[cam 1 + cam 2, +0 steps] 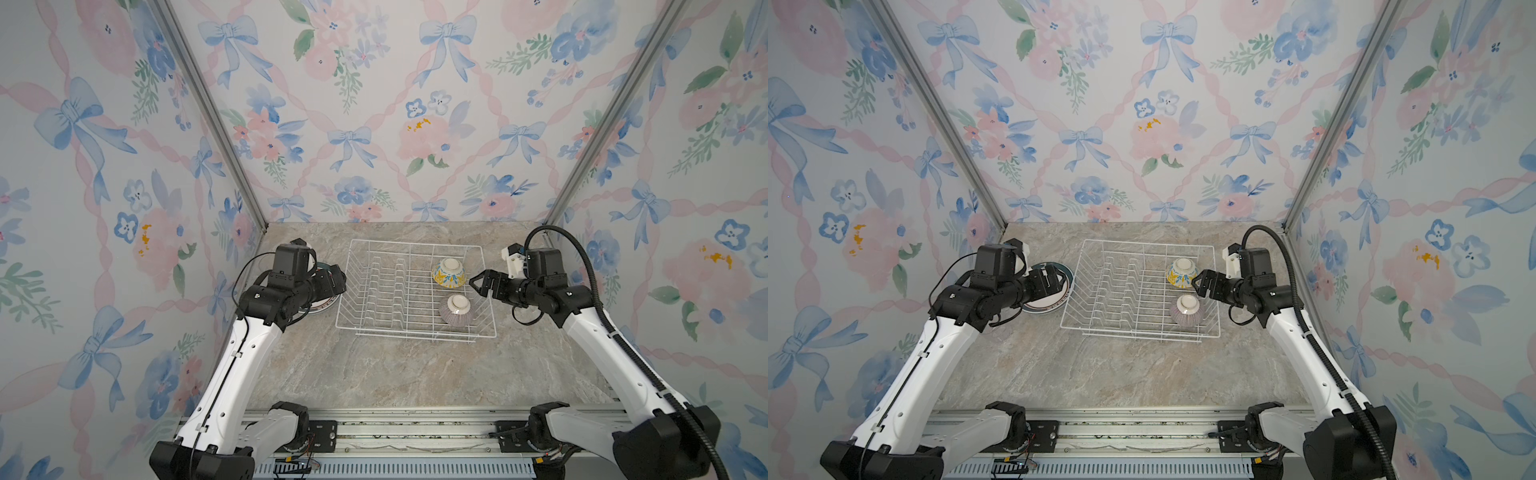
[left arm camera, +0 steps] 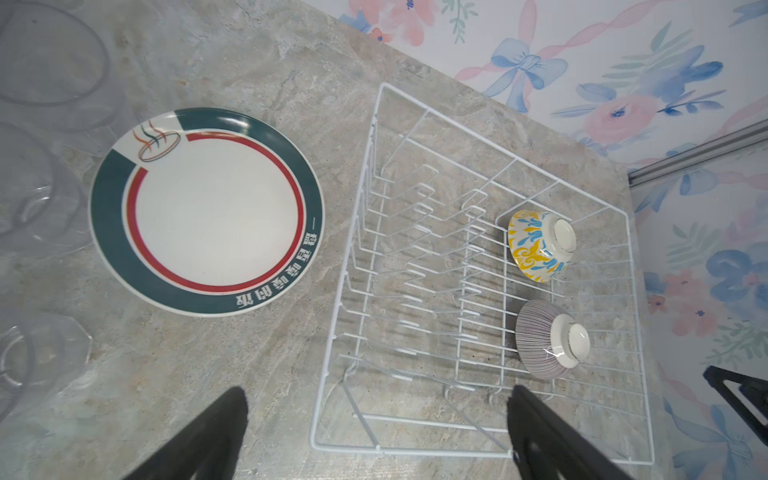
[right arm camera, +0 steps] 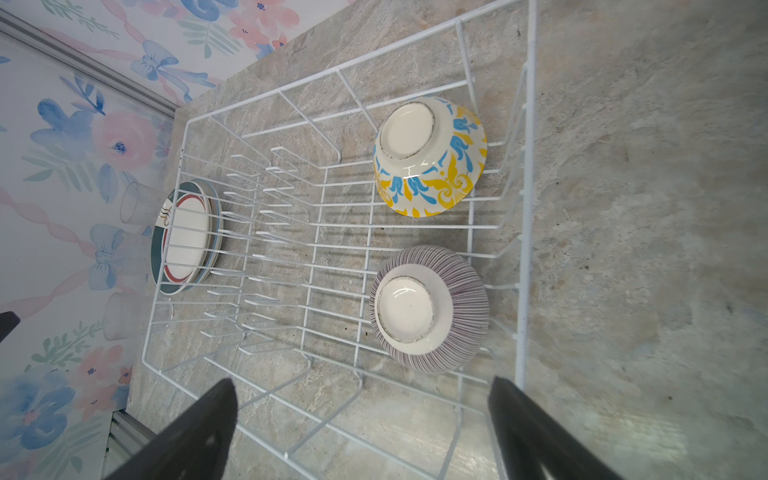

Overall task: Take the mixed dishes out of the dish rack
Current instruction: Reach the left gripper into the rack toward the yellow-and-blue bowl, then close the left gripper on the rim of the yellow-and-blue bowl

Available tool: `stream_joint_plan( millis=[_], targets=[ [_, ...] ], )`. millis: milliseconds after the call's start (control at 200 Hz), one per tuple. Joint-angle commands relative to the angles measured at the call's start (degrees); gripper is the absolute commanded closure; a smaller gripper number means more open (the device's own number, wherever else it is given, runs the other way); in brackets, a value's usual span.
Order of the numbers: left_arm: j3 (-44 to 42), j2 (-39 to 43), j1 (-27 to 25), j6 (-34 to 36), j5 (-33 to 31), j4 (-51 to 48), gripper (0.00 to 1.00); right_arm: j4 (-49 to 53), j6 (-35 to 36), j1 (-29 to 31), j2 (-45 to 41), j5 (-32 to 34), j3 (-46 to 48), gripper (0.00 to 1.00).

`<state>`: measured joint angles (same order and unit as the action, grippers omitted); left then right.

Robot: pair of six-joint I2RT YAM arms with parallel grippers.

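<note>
The white wire dish rack holds two upturned bowls at its right end. The yellow-blue bowl is the farther one, the purplish striped bowl the nearer. A stack of plates, topped by a teal-rimmed one, lies on the table left of the rack. My left gripper hangs open over the plates, holding nothing. My right gripper is open beside the rack's right rim, level with the bowls.
Clear glass cups stand on the marble table left of the plates, near the left wall. Flowered walls close in the back and both sides. A metal rail runs along the front edge.
</note>
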<state>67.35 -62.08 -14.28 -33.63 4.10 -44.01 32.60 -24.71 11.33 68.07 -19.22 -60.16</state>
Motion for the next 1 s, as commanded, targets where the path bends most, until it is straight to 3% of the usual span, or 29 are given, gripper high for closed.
stream_joint_plan(
  millis=[0,295,555,780,995],
  targets=[
    [-2.30,-0.15,-4.91,-4.22,-1.03,6.97,0.02,2.27,-0.13,-0.27,1.31,0.26,-1.50,0.03],
    [-0.91,-12.18,-18.00,-6.84,-3.21,19.77,0.02,7.39,2.74,-0.27,1.44,2.25,-3.02,0.03],
    [7.99,-29.82,-24.40,-8.93,0.94,28.73,0.02,7.92,2.87,-1.04,2.87,1.67,-1.19,0.03],
    [20.64,-44.97,-25.58,-11.07,3.94,30.26,0.02,6.70,1.89,-2.00,6.57,1.16,-3.21,0.03],
    [31.73,-57.14,-22.83,-11.72,9.63,30.35,0.02,5.95,-0.20,-2.73,9.74,3.91,-6.74,0.03]
  ],
)
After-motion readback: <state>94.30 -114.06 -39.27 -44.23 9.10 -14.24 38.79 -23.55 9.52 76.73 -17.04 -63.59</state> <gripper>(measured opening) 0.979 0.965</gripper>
